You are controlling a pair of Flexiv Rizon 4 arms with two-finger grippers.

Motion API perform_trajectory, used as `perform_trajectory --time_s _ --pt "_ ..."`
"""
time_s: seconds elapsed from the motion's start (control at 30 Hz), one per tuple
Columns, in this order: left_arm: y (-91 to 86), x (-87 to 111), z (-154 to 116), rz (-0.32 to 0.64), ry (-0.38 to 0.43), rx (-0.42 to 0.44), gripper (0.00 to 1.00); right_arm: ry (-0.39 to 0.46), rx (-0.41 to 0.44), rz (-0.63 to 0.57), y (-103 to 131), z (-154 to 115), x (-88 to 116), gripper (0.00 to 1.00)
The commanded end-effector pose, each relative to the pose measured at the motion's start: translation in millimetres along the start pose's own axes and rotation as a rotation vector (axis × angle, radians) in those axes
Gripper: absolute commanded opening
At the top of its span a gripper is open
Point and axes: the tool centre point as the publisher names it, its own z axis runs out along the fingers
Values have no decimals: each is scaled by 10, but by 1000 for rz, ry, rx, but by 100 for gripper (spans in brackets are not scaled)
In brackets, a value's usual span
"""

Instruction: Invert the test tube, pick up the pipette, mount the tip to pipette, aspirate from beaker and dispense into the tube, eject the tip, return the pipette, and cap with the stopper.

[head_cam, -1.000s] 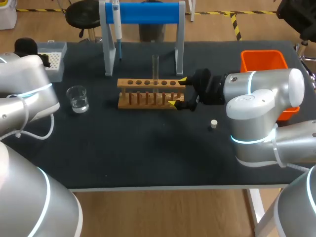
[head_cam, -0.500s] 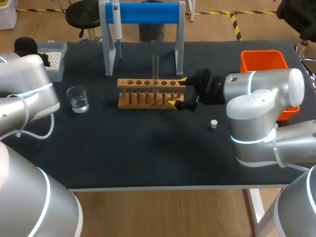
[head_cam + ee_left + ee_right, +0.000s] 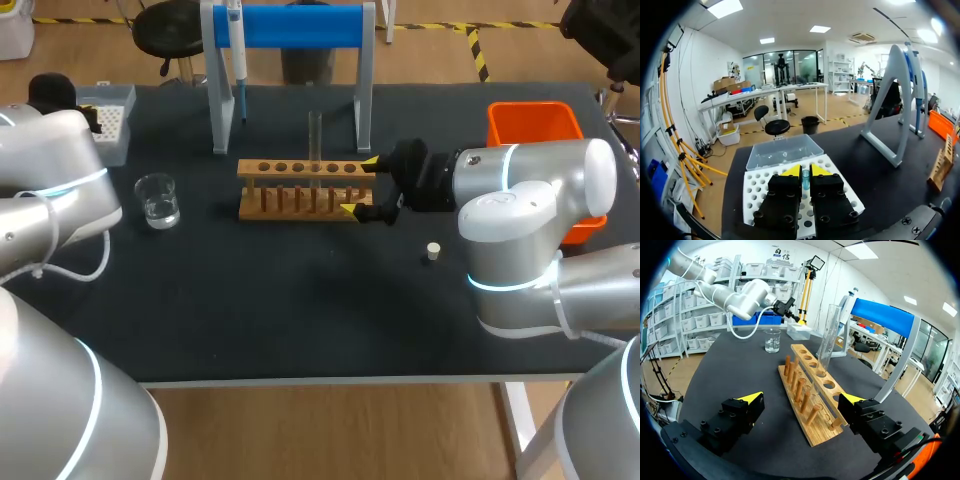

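Head view, places taken from the wooden rack (image 3: 300,188):
- test tube (image 3: 315,140): upright in one of the rack's holes, mouth up.
- right gripper (image 3: 358,185): fingers spread wide, astride the rack's right end, holding nothing.
- beaker (image 3: 158,200): left of the rack, apart from it.
- pipette (image 3: 236,50): hanging on the blue stand (image 3: 290,25) behind the rack.
- stopper (image 3: 433,251): on the table, right of and nearer than the rack.
- orange bin (image 3: 535,125): far right of the rack.
- tip box (image 3: 755,190): far left of the rack; left gripper (image 3: 805,172) over it, fingers drawn nearly together, gripping a small clear item.
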Motion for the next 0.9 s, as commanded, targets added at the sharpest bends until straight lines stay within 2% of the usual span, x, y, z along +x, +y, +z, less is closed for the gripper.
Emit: perform_trajectory --time_s 0.03,0.9 --pt "-11 11 -37 1 -3 1 0 3 1 0 3 -4 -7 100" --pt "-124 44 -143 19 -24 12 0 3 1 0 3 -4 -7 100"
